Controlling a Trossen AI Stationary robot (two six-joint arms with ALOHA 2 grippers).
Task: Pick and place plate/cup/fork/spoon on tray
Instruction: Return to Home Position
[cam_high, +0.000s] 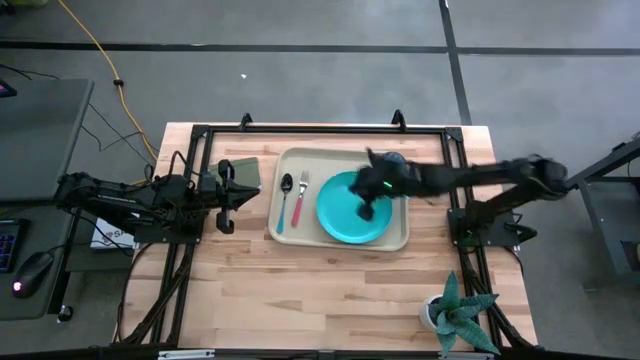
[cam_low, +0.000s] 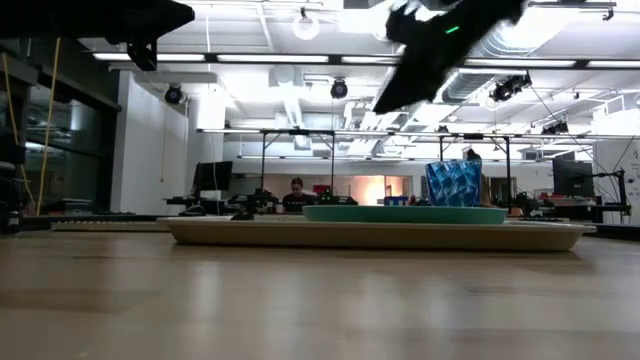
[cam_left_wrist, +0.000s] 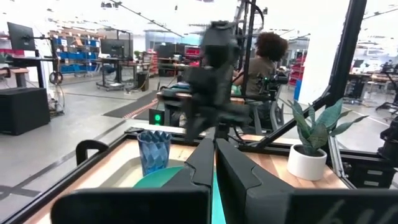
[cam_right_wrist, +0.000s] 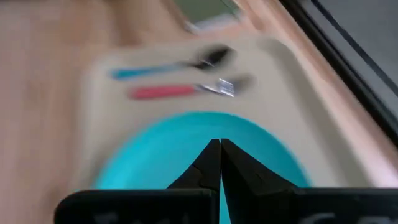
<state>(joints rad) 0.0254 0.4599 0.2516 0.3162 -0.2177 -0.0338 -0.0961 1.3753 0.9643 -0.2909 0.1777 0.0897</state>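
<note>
The beige tray (cam_high: 400, 240) lies mid-table. On it rest the turquoise plate (cam_high: 340, 215), the blue-handled spoon (cam_high: 285, 200) and the red-handled fork (cam_high: 299, 200), side by side left of the plate. The blue cup (cam_low: 453, 183) stands upright at the tray's far right, half hidden under my right arm in the high view. My right gripper (cam_right_wrist: 219, 144) is shut and empty, hovering well above the plate (cam_right_wrist: 186, 149). My left gripper (cam_left_wrist: 214, 149) is shut and empty, waiting left of the tray.
An olive-green rectangle (cam_high: 243, 170) lies left of the tray's far corner. A white pot with a spiky plant (cam_high: 455, 312) stands at the near right. Black frame rails run along the table's left, right and far edges. A person (cam_left_wrist: 264, 59) sits beyond the table.
</note>
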